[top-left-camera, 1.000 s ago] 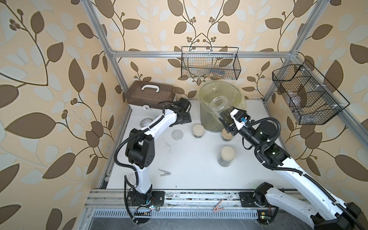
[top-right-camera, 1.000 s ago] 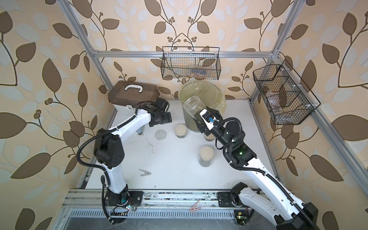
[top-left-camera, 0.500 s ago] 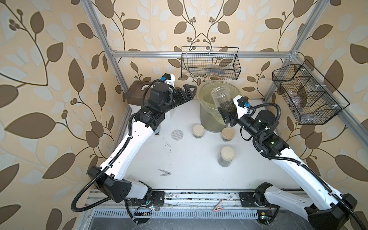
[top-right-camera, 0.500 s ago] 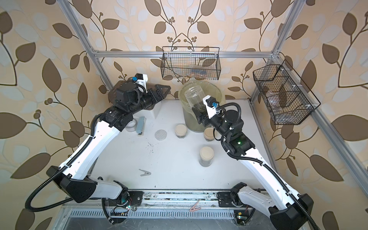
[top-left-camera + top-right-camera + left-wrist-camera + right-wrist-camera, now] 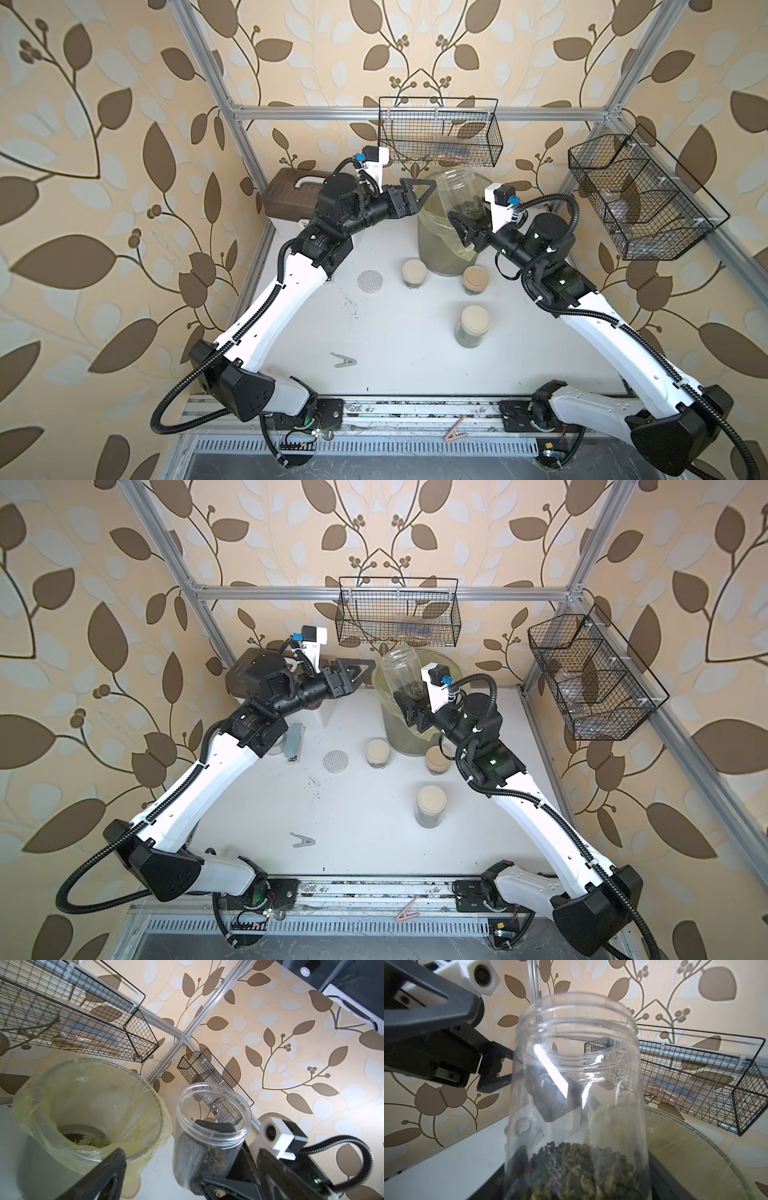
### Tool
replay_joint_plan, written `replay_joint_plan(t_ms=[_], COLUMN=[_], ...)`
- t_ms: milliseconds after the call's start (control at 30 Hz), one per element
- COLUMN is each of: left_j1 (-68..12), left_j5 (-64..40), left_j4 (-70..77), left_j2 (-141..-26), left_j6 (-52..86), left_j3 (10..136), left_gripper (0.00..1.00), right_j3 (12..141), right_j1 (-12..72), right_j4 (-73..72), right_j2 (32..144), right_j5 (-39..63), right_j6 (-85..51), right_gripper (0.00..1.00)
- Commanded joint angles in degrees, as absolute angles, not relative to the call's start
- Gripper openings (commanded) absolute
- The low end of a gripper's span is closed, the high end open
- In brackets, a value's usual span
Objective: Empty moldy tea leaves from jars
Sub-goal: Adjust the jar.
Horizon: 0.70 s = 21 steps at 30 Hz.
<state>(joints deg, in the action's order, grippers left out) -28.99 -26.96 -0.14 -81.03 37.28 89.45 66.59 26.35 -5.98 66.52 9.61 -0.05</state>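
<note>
Starting left of the bin (image 5: 444,253): the brown case (image 5: 291,199) sits back there. Your left arm stretches up from its base with the wrist about level. The left gripper (image 5: 428,189) points at the open jar, jaws spread wide with nothing in them. There's small print on that arm's black joint (image 5: 320,241), but it's too small to read.

In a top view you get a grey-blue block (image 5: 294,744) left of the bin, which the arm hides in the other angle. The dotted lid (image 5: 370,281) lies flat in front-left of the bin.

Three lidded jars (image 5: 413,274) stand in front of the bin, all upright. Only the left wrist view looks down inside the bin. It shows a small dark heap of leaf bits (image 5: 74,1137) at the bottom of the yellow liner.

The open jar (image 5: 463,195) is up by the bin's rim, mouth up and a bit tilted. I can't tell if it's actually over the opening. The tea leaves (image 5: 581,1167) sit in its lower part.

Your right arm rises from the right of the bin, and the right gripper (image 5: 463,224) is clamped on the jar's lower body.
</note>
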Motion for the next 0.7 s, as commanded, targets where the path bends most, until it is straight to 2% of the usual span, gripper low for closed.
replay_joint_plan(t_ms=[0, 267, 600, 667], left_j1=[-29.84, -32.58, -33.45, -33.48], left_j5=[-28.57, -29.04, -25.22, -23.24], left_j4=[2.33, 2.64, 2.37, 2.71], left_j2=[-82.00, -86.40, -87.21, -87.06], left_j6=[32.47, 27.79, 31.19, 33.47], left_j3=[92.15, 95.45, 95.78, 95.39], left_gripper=[0.99, 0.99, 0.99, 0.95], right_j3=[68.55, 69.87, 69.59, 69.41], right_j1=[26.86, 28.32, 29.78, 29.83], right_j4=[-7.85, -8.21, -9.21, -9.45], right_j2=[66.62, 68.00, 68.48, 68.51], right_j5=[11.82, 14.13, 13.73, 13.72], right_j6=[-1.25, -0.62, -0.01, 0.00], right_gripper=[0.44, 0.44, 0.44, 0.44])
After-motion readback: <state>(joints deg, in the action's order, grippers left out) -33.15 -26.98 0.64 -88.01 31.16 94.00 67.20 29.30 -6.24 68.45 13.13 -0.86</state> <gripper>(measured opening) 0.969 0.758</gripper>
